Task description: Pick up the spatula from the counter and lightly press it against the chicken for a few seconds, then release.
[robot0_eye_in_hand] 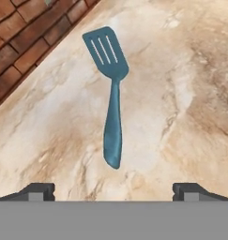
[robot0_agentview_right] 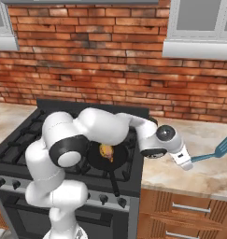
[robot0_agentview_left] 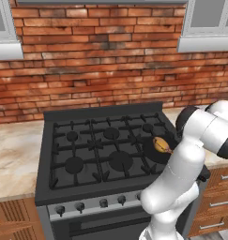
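Note:
A teal slotted spatula (robot0_eye_in_hand: 113, 117) lies flat on the marble counter, head toward the brick wall and handle end toward me. In the right base view the spatula (robot0_agentview_right: 213, 154) rests right of the stove, just past my gripper (robot0_agentview_right: 185, 163). In the hand view my gripper (robot0_eye_in_hand: 114, 192) is open, its fingertips (robot0_eye_in_hand: 38, 191) wide apart and hovering short of the handle end with nothing between them. The browned chicken (robot0_agentview_right: 105, 151) sits in a dark pan (robot0_agentview_right: 94, 162) on the stove's front right burner, also seen as chicken (robot0_agentview_left: 161, 145) in the left base view.
The black gas stove (robot0_agentview_left: 87, 154) has raised grates and front knobs. A brick wall (robot0_agentview_right: 110, 70) backs the marble counter (robot0_agentview_right: 199, 177). The pan's handle (robot0_agentview_right: 114, 183) sticks out toward the stove front. My own arm (robot0_agentview_right: 101, 126) arches over the pan.

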